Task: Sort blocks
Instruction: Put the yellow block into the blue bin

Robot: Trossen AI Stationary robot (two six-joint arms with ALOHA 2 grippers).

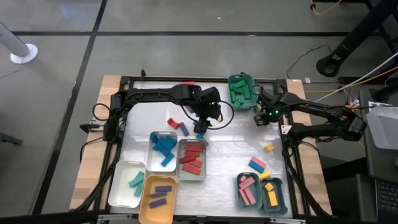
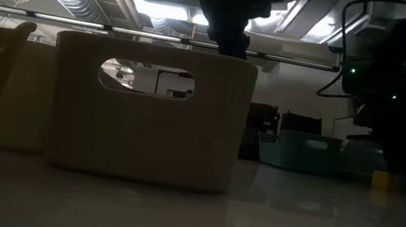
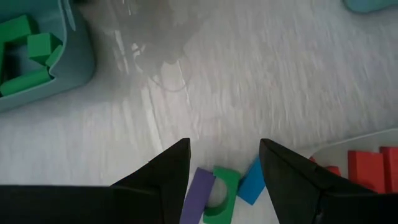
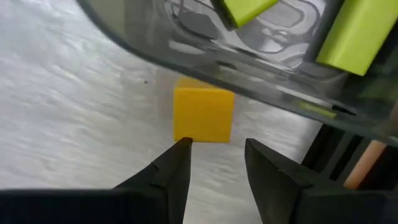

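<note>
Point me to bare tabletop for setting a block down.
Free: the middle strip between the red-block tray and the loose yellow block, below the green-block bin. Crowded: loose blocks under the left gripper, and the tray rows along the near edge.

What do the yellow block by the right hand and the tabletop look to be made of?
The yellow block looks like matte foam or soft plastic: flat colour, no glare, slightly soft edges; which one I can't tell. The tabletop looks like a glossy white laminate or coated board, since it throws streaky reflections.
</note>
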